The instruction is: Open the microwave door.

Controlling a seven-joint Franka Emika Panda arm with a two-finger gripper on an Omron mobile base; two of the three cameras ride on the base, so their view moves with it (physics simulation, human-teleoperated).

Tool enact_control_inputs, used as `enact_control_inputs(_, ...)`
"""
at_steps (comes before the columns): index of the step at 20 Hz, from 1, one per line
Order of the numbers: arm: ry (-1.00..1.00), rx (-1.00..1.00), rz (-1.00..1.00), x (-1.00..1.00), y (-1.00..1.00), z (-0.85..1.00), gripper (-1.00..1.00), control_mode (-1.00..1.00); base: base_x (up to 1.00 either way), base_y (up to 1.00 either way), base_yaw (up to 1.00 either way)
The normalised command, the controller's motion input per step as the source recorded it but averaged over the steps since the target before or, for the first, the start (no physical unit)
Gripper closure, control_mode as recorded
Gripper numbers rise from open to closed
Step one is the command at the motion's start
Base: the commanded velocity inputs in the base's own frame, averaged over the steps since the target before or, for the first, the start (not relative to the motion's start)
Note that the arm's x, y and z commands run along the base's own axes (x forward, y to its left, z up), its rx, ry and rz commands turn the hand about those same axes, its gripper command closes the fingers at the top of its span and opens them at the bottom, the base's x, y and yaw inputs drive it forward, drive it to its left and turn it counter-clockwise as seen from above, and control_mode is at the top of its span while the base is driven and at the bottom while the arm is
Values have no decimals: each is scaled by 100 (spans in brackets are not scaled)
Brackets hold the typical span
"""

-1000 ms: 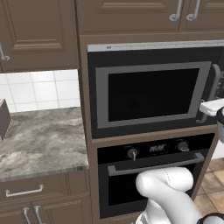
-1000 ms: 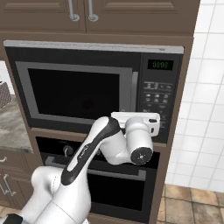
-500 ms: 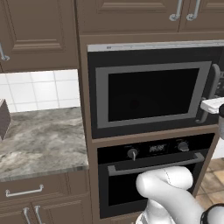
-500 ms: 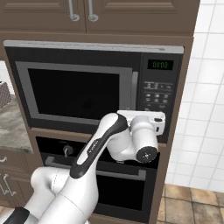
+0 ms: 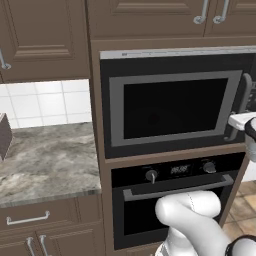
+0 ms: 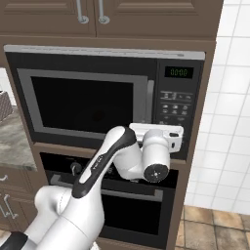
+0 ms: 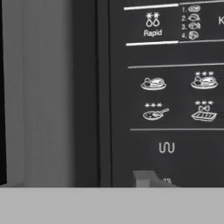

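My gripper (image 6: 157,133) sits at the microwave door (image 6: 88,105)'s 4 o'clock edge, by its handle (image 6: 150,102); its opening I cannot tell.

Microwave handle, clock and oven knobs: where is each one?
Handle (image 6: 150,101), right base view, middle of the bar.
Clock (image 6: 178,72), right base view, green digits.
Oven knob (image 5: 151,175), left base view, left knob's face.

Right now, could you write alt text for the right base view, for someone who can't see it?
A white robot arm reaches up to a closed black microwave set into brown cabinets, its hand at the lower end of the microwave door's vertical grey handle. A button panel shows 00:00, and a black oven sits below.
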Motion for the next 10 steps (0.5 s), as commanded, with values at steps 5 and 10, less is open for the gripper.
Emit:
enact_control_inputs(5,13,-9,19,-75,5,0,100,-100,0,0,0)
enact_control_inputs(10,12,-8,28,-100,-1,0,100,-100,0,0,0)
